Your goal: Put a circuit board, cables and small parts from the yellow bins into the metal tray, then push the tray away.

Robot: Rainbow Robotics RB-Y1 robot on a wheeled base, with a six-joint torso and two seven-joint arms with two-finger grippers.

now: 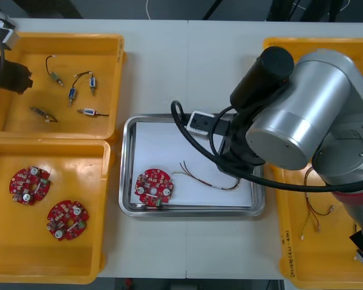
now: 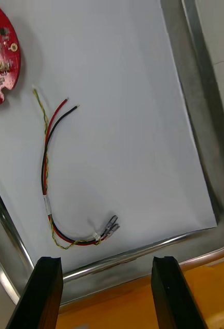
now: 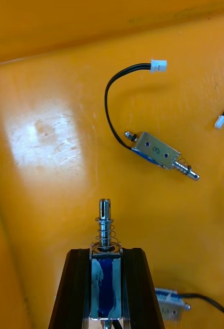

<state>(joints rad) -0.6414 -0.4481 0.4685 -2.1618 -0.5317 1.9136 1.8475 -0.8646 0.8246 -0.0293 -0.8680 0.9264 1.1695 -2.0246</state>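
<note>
**Light table, tray partly filled, small part in hand**

Between the yellow bins (image 1: 24, 254), the metal tray (image 1: 190, 211) holds a red circuit board (image 1: 153, 186) and a red and yellow cable (image 2: 44, 175). The left gripper (image 3: 106, 257), over the far left bin (image 1: 109, 78), is clamped on a small metal part (image 3: 106, 272). The right gripper (image 2: 107, 262) hangs spread wide over the tray's right rim. The step looks like small-parts pickup, so the next move would be carrying the part to the tray, clear of the right arm.

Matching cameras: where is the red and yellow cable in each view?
Front view: red and yellow cable in the metal tray, right of the circuit board.
Right wrist view: beyond the open right gripper.
Left wrist view: faces a yellow bin instead.
Shared landmark: that circuit board.
</note>
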